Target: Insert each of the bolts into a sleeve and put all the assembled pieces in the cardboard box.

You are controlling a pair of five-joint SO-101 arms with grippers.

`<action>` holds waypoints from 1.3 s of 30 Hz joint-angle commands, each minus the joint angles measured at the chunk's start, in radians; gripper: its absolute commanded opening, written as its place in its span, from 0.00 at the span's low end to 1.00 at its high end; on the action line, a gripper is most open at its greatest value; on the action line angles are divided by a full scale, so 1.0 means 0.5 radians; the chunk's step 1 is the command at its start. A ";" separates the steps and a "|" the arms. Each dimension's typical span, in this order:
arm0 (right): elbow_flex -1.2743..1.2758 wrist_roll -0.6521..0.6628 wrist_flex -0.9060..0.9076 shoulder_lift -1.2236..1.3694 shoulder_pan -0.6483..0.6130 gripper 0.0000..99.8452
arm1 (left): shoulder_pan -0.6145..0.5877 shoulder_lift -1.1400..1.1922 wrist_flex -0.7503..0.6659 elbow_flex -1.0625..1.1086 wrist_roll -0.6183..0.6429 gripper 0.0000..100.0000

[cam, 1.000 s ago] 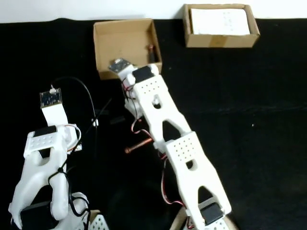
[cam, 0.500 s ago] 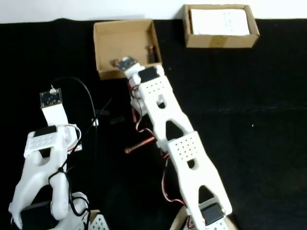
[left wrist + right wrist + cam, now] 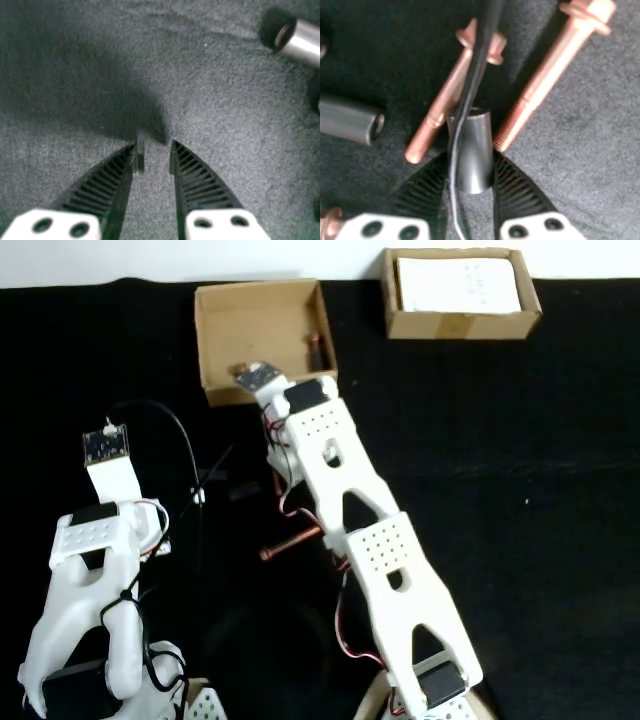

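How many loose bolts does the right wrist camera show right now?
2: one bolt under the black cable, another bolt beside it, flanking the sleeve between the right gripper's jaws. A copper piece at the picture's edge may be a third.

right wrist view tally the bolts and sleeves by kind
copper bolts: 2
steel sleeves: 2, one between the jaws, one lying apart
total: 4, leaving out a copper bit at the frame corner, too cut off to name
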 commanded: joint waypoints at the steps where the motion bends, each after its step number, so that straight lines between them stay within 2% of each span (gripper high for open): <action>1: 0.127 0.012 0.026 -0.106 0.029 0.01 | -0.011 0.002 0.012 -0.066 0.000 0.10; 10: 1.134 0.015 0.017 -0.689 0.032 0.01 | -0.011 0.005 0.012 -0.066 -0.003 0.10; 13: 1.309 0.015 0.017 -0.775 0.032 0.07 | -0.011 0.005 0.012 -0.066 -0.003 0.10; 17: 1.336 0.015 0.014 -0.781 0.032 0.19 | -0.011 0.005 0.012 -0.066 -0.003 0.10; 19: 1.333 0.018 0.014 -0.793 0.026 0.21 | -0.011 0.005 0.012 -0.066 -0.003 0.10; 26: 1.100 0.018 0.014 -0.775 0.026 0.21 | -0.011 0.005 0.012 -0.066 -0.003 0.10; 32: 1.094 0.018 0.011 -0.766 0.023 0.21 | -0.011 0.005 0.015 -0.066 -0.003 0.10; 39: 1.076 0.018 -0.100 -0.545 0.026 0.11 | -0.011 0.005 0.015 -0.066 -0.003 0.10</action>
